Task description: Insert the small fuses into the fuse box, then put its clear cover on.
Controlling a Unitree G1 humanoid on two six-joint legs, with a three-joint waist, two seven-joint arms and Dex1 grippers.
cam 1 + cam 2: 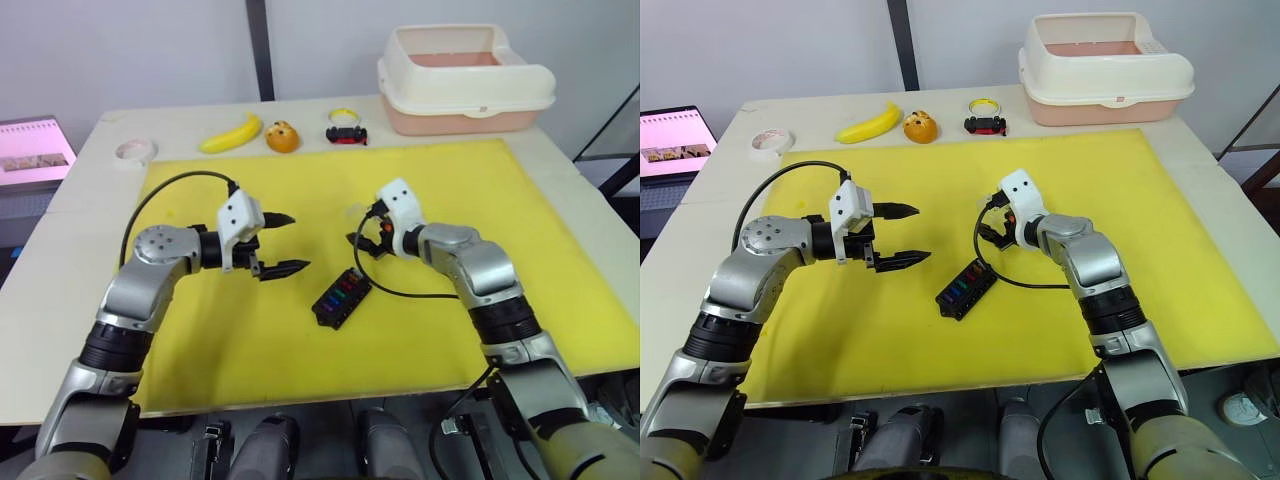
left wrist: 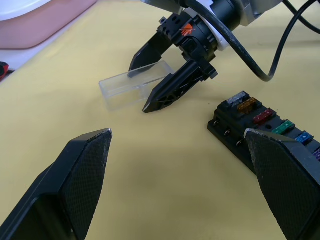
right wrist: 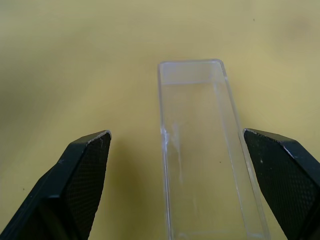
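Left arm: elbow bent, forearm reaching in from the left of the head view toward frame centre. Left gripper (image 1: 283, 243) hovers above the yellow mat (image 1: 520, 230), fingers spread wide, nothing between them.

Right arm: comes in from lower right, forearm angled up and left. Right gripper (image 2: 152, 82) tips point down at the mat, spread, straddling the clear cover (image 3: 205, 150). In the right wrist view the cover lies between the two fingers, nearer one of them; contact cannot be judged. In the left wrist view one fingertip sits beyond the cover's far long wall, the other just outside its near one.

Clear cover: lying on the mat, open side up, centre of the head view, just above the fuse box.

Fuse box (image 1: 341, 297): on the mat, centre frame, lying diagonally, below and between the two grippers, apart from both. Small fuses (image 2: 272, 120) are seated in its slots in a row: grey, brown, red, green, blue visible.

Surroundings, top of frame, off the mat: tape roll (image 1: 134, 151) upper left, banana (image 1: 232, 134), orange fruit (image 1: 282, 136), small black-and-red toy car (image 1: 346, 135), cream and pink tub (image 1: 464, 80) upper right. All well apart from the grippers; nothing blocks the way between cover and box.
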